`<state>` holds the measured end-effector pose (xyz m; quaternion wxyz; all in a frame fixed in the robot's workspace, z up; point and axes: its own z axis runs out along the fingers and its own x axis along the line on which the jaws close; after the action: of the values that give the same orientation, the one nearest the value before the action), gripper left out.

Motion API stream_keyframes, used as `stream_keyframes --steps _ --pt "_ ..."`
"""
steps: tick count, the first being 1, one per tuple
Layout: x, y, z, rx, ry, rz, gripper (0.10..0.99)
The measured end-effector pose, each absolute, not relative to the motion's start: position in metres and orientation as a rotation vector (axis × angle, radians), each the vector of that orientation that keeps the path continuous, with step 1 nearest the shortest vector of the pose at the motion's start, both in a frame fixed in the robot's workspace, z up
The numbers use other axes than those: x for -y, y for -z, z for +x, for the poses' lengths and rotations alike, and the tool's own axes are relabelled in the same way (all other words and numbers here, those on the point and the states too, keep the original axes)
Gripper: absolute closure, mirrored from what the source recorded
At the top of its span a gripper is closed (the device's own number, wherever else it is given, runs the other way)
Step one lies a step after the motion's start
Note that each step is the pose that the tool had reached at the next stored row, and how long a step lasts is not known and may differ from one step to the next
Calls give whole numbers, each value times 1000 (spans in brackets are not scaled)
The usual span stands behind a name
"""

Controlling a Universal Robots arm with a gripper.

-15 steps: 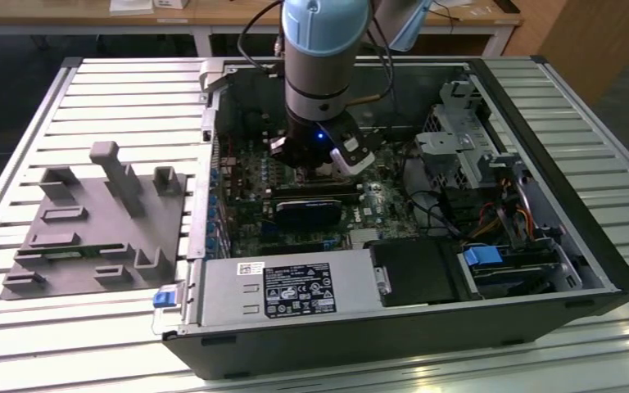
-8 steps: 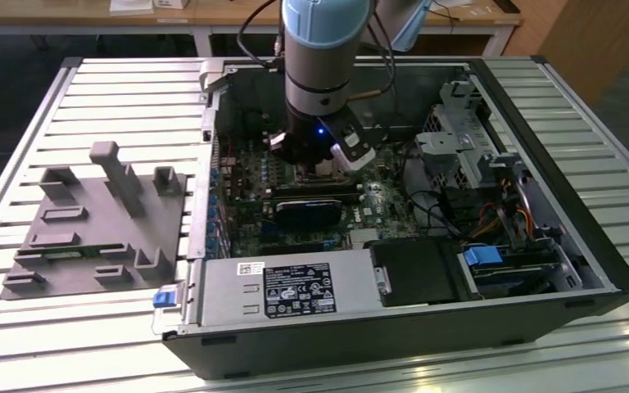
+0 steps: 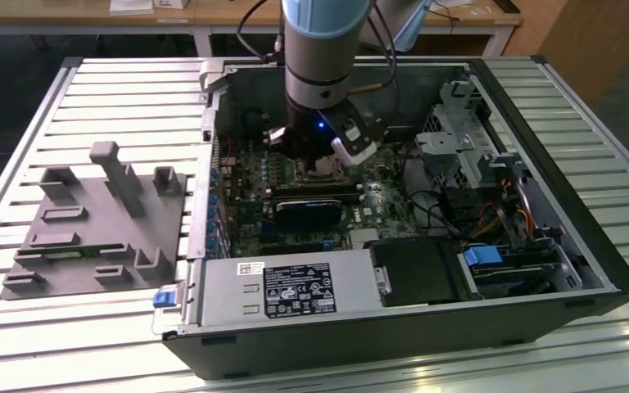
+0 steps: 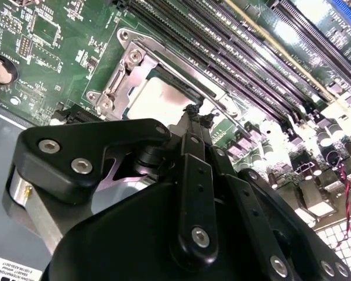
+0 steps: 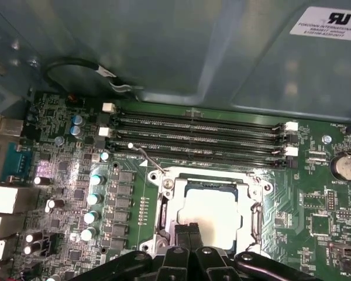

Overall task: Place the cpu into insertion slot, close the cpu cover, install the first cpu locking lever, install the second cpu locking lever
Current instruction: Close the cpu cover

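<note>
Down inside the open computer case (image 3: 609, 270), on the slatted table (image 3: 107, 90), I see the arm (image 3: 320, 49) reaching straight down to the green board (image 5: 316, 222). The gripper (image 5: 190, 229) hangs right over the insertion slot (image 5: 162, 213), low and close to it. Its two dark fingers (image 5: 183, 233) are pressed together, side by side, with nothing between them. I cannot tell if the tips touch the metal under them.

The cpu (image 5: 213, 213) lies flat in the slot, silvery face up. The cpu cover (image 5: 210, 174) lies down over it like a picture frame, and the cpu shows through its big window. In the first wrist view, the fingertips sit at one edge of the cpu, on the side away from the long black memory slots (image 5: 199, 132).

A thin metal lever (image 5: 147, 157) sticks out slanted from one corner of the slot, toward the memory slots.

A grey holder (image 3: 96, 221) sits on the table beside the case, on the exterior view's left.
</note>
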<state>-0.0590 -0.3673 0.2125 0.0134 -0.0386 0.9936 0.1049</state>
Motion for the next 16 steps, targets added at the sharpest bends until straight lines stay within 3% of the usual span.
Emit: stream_keyframes --steps 16 --pt "360 -213 -37 -3098 -311 -120 980"
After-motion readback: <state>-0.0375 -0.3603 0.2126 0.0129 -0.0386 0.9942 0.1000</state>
